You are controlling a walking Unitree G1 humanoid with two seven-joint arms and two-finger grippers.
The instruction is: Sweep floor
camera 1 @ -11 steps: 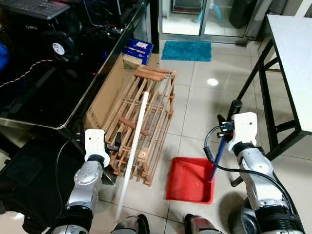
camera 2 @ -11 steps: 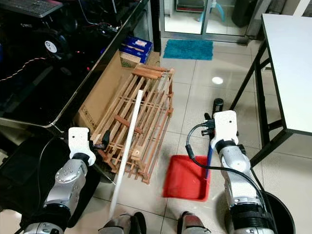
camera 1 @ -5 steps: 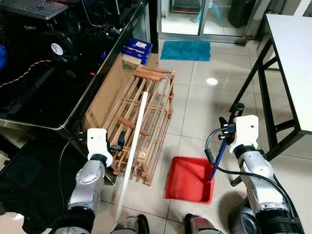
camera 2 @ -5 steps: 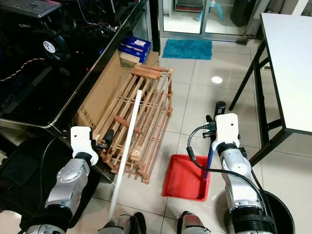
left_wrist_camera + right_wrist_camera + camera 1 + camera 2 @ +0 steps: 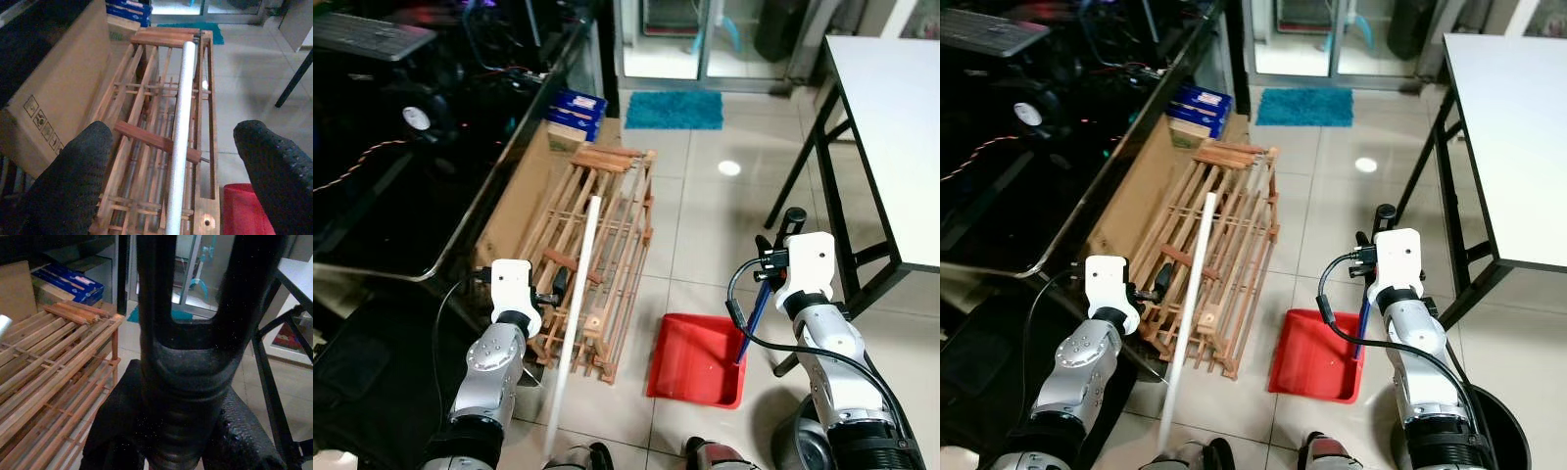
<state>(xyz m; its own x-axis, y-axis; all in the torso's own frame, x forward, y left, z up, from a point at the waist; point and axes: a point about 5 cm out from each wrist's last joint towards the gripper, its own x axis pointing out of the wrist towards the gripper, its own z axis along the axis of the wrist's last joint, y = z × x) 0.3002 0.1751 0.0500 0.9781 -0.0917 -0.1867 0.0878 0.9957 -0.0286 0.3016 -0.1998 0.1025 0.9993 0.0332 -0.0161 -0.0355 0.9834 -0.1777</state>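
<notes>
A long white broom pole [image 5: 576, 313] leans on a wooden slatted rack [image 5: 607, 225], its lower end near my feet. My left gripper [image 5: 554, 284] is open just left of the pole, which stands ahead between its wide black fingers [image 5: 73, 176] without touching them. A red dustpan [image 5: 697, 358] lies on the tiles to the rack's right. Its blue shaft [image 5: 751, 321] rises to a black grip, and my right gripper [image 5: 775, 257] is shut on that grip [image 5: 176, 357].
A cardboard box [image 5: 514, 201] lies between the rack and a dark desk [image 5: 401, 196] on the left. Blue boxes [image 5: 576, 106] and a teal mat [image 5: 674, 110] lie farther ahead. A white table [image 5: 891, 117] on black legs stands on the right.
The camera has shifted a little. My left gripper has edged slightly closer to the white pole. The right gripper keeps its hold on the dustpan handle.
</notes>
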